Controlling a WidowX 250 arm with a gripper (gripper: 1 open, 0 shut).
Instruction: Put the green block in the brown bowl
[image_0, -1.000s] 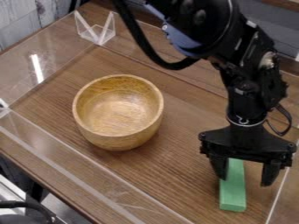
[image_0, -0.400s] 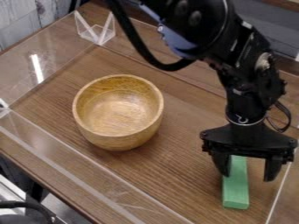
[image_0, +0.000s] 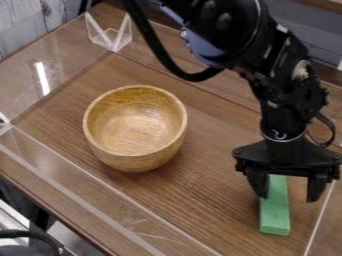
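Note:
The green block (image_0: 275, 213) lies flat on the wooden table at the lower right, its long side running toward me. My black gripper (image_0: 283, 187) points down right over its far end, open, with one finger on each side of the bar and not pinching it. The fingers (image_0: 254, 183) reach close to the tabletop. The brown bowl (image_0: 135, 125) stands upright and empty to the left, well apart from the gripper and the block.
A low clear plastic wall (image_0: 80, 190) runs along the table's near left edge. A clear triangular stand (image_0: 110, 32) sits at the far left. The black arm (image_0: 247, 50) and its cables stretch across the upper right.
The gripper has shifted slightly right and away from me over the block, staying open. The block's lower end now points a little more to the right. The bowl is unchanged.

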